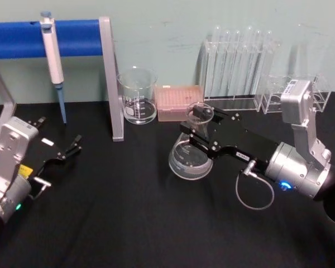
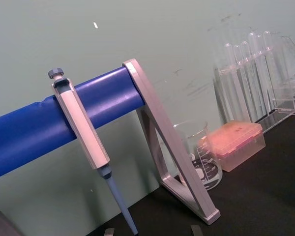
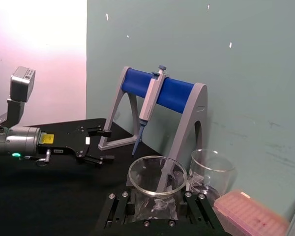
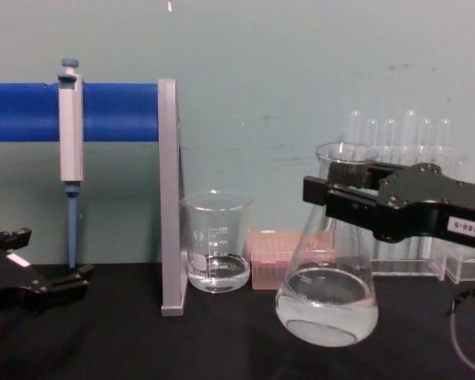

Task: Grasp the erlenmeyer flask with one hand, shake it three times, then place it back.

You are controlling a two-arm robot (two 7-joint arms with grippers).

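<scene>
Your right gripper (image 1: 197, 125) clamps the tilted erlenmeyer flask (image 1: 190, 160) by its neck; left gripper (image 1: 72, 146), at its nine o'clock, jaws apart.

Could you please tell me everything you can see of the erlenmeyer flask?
The erlenmeyer flask is clear glass, conical, with a wide base, narrow neck and flared rim. A little clear liquid pools in its bottom. The right gripper has its black jaws shut on the neck, just below the rim. The flask is tilted, base swung toward the robot's left, over the black table, in front of the pink box. Whether its base touches the table is unclear.
</scene>
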